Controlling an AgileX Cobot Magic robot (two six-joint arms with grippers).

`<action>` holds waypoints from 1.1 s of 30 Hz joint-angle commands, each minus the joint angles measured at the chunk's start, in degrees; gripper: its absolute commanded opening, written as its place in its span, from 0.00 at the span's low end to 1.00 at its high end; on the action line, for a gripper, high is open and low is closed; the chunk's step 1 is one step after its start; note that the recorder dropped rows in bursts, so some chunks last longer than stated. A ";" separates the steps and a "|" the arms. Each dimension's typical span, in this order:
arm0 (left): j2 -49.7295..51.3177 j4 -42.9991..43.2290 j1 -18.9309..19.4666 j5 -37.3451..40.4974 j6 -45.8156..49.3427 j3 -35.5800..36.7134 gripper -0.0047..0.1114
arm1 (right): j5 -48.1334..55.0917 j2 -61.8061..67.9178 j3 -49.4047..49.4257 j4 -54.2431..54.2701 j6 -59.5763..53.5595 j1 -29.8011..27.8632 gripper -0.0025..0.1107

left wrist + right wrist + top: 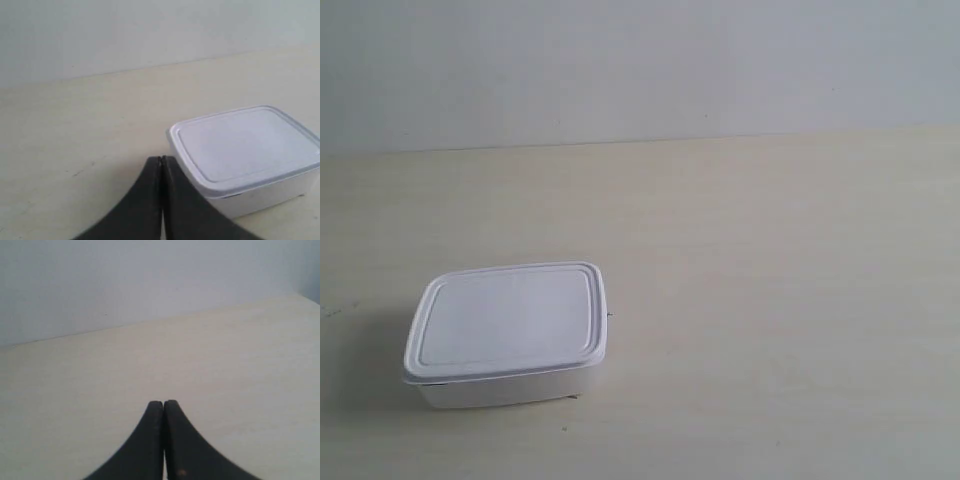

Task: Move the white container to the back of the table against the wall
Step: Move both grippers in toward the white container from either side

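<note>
The white container, a shallow lidded box, rests on the cream table near the exterior view's lower left, well short of the pale wall. No arm shows in the exterior view. In the left wrist view the container lies just beside my left gripper, whose black fingers are pressed together and hold nothing; whether they touch the box's near corner is unclear. My right gripper is shut too, over bare tabletop, with the wall beyond it.
The table meets the wall along a straight line across the back. A few tiny dark specks dot the wood near the container. The table's corner edge shows in the right wrist view.
</note>
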 commanded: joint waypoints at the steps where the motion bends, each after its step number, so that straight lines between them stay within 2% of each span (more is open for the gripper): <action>1: -0.39 -9.64 0.16 -5.92 -0.45 -0.07 0.04 | -6.14 -0.37 0.27 -4.62 -0.13 -0.21 0.02; 6: -0.39 -18.48 0.16 -12.57 -0.56 -0.07 0.04 | -21.68 -0.37 0.27 5.53 6.33 -0.21 0.02; 9: -0.39 -20.21 0.16 -14.54 -0.56 -0.07 0.04 | -27.15 -0.37 0.27 5.94 6.33 -0.21 0.02; 13: -0.39 -20.82 0.16 -15.76 -0.70 -0.07 0.04 | -26.19 -0.37 0.27 5.94 11.66 -0.21 0.02; 16: -0.39 -27.18 0.16 -15.35 -8.89 -0.07 0.04 | -26.15 -0.37 0.27 5.94 19.22 -0.21 0.02; 19: 0.62 -25.45 0.05 -11.19 -3.10 -1.14 0.04 | -14.44 0.88 -3.18 4.07 18.51 -0.11 0.02; 21: 5.06 -25.45 0.05 -10.95 -3.10 -3.86 0.04 | -12.89 5.52 -7.29 4.19 17.49 -0.11 0.02; 23: 11.39 -25.45 0.05 -7.82 -1.77 -8.64 0.04 | -11.18 12.04 -12.76 5.00 14.54 0.95 0.02; 25: 19.94 -25.45 0.05 -1.55 -0.01 -15.72 0.04 | -6.51 19.78 -18.85 7.74 9.98 3.78 0.02; 27: 28.07 -25.45 0.05 3.85 3.04 -23.56 0.04 | -4.35 28.34 -24.61 17.88 -1.13 8.82 0.02; 30: 38.81 -24.82 0.05 6.38 3.38 -31.31 0.04 | 0.63 41.11 -35.22 36.93 -22.75 17.68 0.02; 33: 43.96 -22.73 0.05 11.53 3.81 -33.80 0.04 | 4.82 50.06 -42.09 40.40 -26.72 23.31 0.02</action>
